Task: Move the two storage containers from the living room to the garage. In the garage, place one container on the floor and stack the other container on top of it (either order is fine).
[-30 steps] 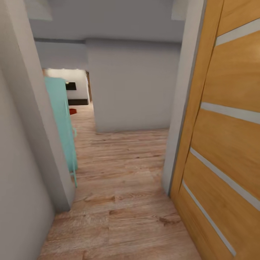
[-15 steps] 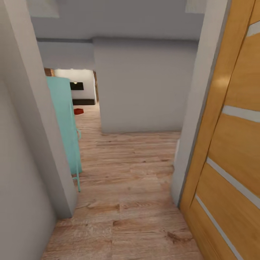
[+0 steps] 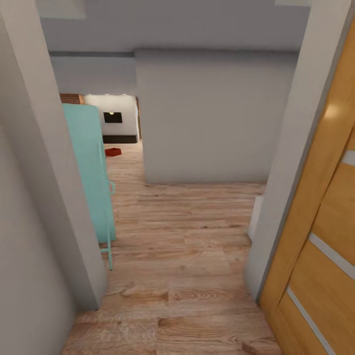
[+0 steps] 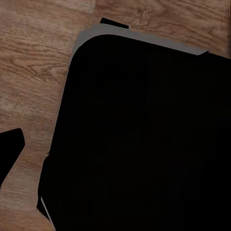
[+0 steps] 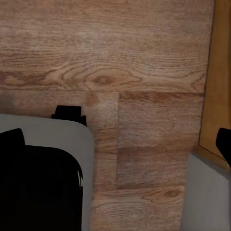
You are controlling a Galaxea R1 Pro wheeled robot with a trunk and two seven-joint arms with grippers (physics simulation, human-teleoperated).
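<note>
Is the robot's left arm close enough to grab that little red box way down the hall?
Probably not. The red box sits far off past the turquoise cabinet, with a long stretch of wood floor between.

Robot body as seen from the wrist cameras

A large matt black body panel (image 4: 144, 139) with a rounded corner and a pale grey rim is seen in the left wrist view. In the right wrist view, a black rounded block (image 5: 36, 187) is set on a light grey plate (image 5: 62, 127), with small black tabs at the edges.
</note>
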